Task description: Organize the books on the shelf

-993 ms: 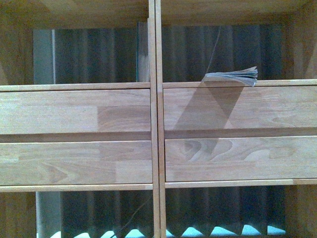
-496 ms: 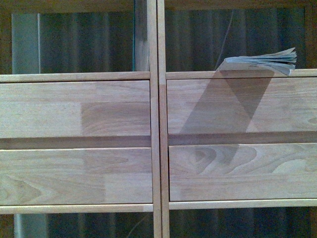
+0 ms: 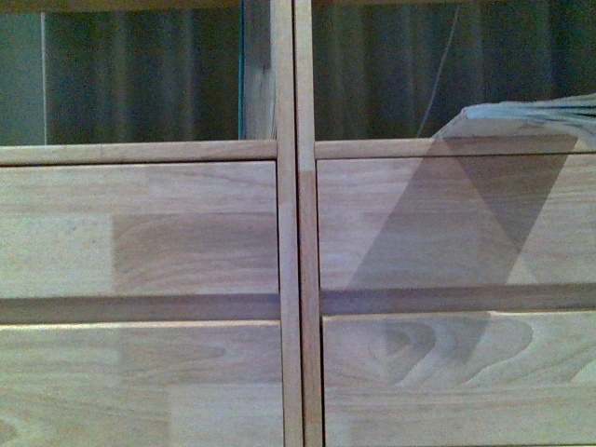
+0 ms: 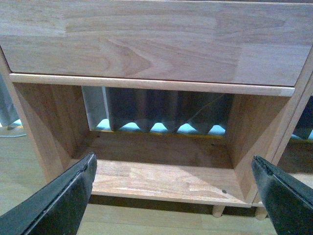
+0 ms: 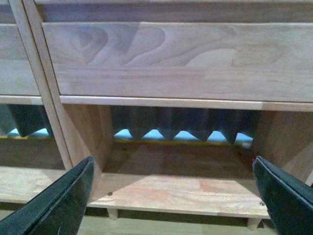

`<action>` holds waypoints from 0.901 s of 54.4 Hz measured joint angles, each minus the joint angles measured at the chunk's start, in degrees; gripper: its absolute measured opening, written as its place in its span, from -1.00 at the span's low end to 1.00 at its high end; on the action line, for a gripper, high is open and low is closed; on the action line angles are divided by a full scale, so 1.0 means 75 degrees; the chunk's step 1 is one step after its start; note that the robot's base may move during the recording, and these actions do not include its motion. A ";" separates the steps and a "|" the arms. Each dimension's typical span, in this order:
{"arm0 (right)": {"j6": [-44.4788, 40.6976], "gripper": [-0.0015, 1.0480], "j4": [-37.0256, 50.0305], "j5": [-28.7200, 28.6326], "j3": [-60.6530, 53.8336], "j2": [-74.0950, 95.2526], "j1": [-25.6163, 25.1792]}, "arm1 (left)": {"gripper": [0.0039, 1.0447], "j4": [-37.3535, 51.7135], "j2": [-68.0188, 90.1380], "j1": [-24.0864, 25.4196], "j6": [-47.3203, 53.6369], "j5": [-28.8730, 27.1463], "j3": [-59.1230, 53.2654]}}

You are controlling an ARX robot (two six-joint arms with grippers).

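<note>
Books first: the only one I can clearly make out is a thin paperback with pale, fanned page edges [image 3: 531, 119]. It's lying flat on the floor of the upper right open compartment of the light-wood shelving unit [image 3: 140, 223]. Its pages poke out past the front lip and the frame's right edge cuts it off. It throws a wedge-shaped shadow down the plain wooden drawer front [image 3: 447, 223] right under it.

A dark pleated curtain [image 3: 140, 84] shows through the open back, and a thin pale cord [image 3: 447, 56] hangs in that same compartment.

The black left gripper [image 4: 172, 157] has its fingers spread wide with nothing between them. It faces the bottom open compartment of the left column, apart from the wood.

Same deal with the black right gripper [image 5: 172, 159]: spread wide, holding nothing, facing the bottom compartment of the right column. Short peg legs [image 5: 112, 213] show under that bottom board.
</note>
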 joint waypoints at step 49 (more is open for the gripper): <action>0.3567 0.86 0.2690 -0.3730 0.3179 0.5569 -0.1335 | 0.86 0.0000 0.0000 -0.0003 0.0000 0.0003 0.0000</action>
